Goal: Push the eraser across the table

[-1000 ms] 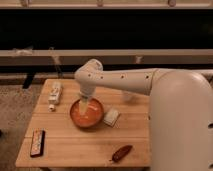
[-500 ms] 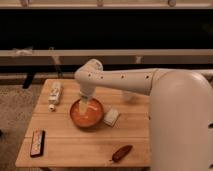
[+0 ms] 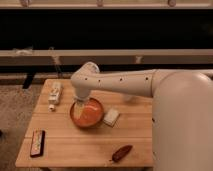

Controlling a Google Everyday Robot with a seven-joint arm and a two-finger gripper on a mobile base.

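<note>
The eraser (image 3: 37,142) is a flat dark block with a reddish face. It lies near the front left corner of the wooden table (image 3: 75,142). My gripper (image 3: 80,106) hangs from the white arm over the left rim of an orange bowl (image 3: 88,114) in the middle of the table. It is well to the right of and behind the eraser, not touching it.
A whitish square block (image 3: 111,117) lies just right of the bowl. A reddish-brown pepper-shaped thing (image 3: 121,153) lies near the front edge. A small white bottle (image 3: 54,94) lies at the back left. A dark rail and wall run behind the table.
</note>
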